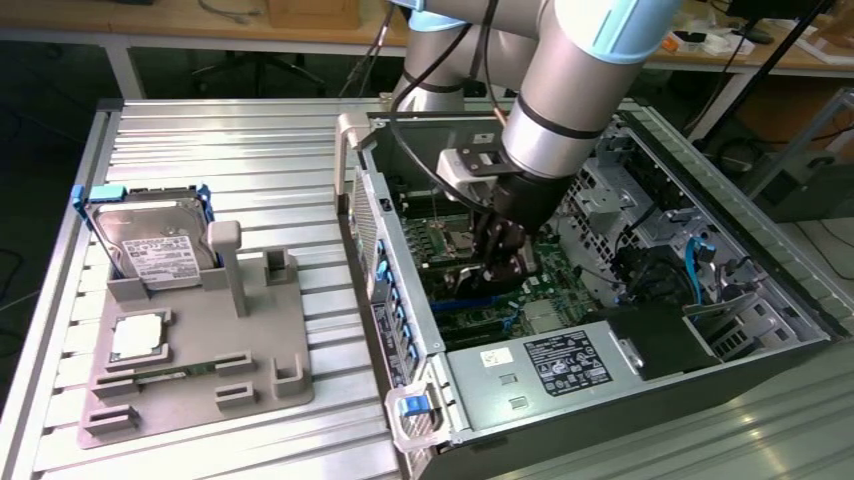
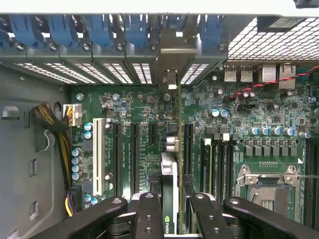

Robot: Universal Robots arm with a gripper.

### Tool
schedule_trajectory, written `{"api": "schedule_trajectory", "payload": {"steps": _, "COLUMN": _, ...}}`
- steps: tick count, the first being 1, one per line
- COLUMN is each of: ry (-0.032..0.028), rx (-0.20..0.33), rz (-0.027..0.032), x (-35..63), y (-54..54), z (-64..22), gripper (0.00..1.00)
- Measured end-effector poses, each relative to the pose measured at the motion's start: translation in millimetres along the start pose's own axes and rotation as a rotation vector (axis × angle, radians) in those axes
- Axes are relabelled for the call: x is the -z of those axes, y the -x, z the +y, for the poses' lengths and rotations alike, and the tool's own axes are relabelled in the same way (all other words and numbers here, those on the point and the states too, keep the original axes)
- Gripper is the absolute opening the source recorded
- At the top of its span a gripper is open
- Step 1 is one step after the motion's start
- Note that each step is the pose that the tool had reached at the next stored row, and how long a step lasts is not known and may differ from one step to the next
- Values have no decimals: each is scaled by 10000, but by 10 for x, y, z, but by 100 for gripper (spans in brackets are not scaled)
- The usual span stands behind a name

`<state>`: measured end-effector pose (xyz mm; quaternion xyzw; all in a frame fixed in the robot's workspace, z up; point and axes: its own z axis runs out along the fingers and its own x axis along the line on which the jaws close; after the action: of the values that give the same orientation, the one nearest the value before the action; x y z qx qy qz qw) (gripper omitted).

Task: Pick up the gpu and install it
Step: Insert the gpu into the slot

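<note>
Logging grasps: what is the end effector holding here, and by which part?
The end effector holds the gpu edge-on, fingers on its two flat faces, above the motherboard.

Evenly and brightly lit from above in the exterior view, with soft, short shadows under the grey fixture (image 1: 200, 370) on the table (image 1: 227, 150). Mild sheen along the table's metal ribs and the arm (image 1: 587, 70). Dim inside the case (image 1: 667, 290), darkest at its right side. Crisp on the motherboard (image 2: 124, 129) in the wrist view; slightly blurred on the near fingers (image 2: 149, 214); washed out white along the case edge.
</note>
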<state>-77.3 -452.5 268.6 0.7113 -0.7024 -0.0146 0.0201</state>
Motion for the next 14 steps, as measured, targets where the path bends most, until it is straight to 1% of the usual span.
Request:
{"api": "schedule_trajectory", "payload": {"steps": 10, "ry": -1, "rx": -1, "rz": -1, "x": -11, "y": -19, "z": 0, "gripper": 27}}
{"api": "schedule_trajectory", "payload": {"steps": 14, "ry": 0, "rx": 0, "rz": 1, "x": -47, "y": -20, "z": -2, "gripper": 27}}
